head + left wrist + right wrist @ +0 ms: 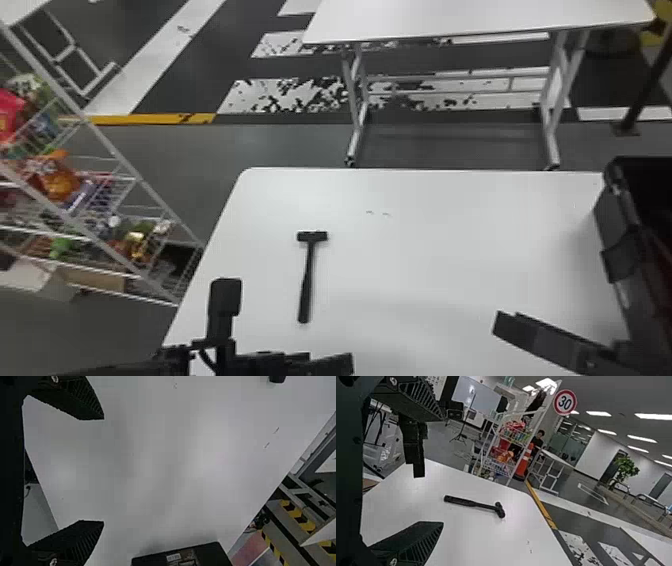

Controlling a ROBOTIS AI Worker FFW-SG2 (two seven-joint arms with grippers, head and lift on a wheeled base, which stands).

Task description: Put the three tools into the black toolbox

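Black and unboxed, the hammer (306,285) lies toward the left edge of the bench (425,260), toolbox (609,222) at the right. We judge one left, perhaps two in. Left gripper (104,471) and right gripper (443,471) have fingers apart, empty.

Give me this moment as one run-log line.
hammer: lying on white table | black toolbox: at table's right side | left gripper: open, empty | right gripper: open, empty
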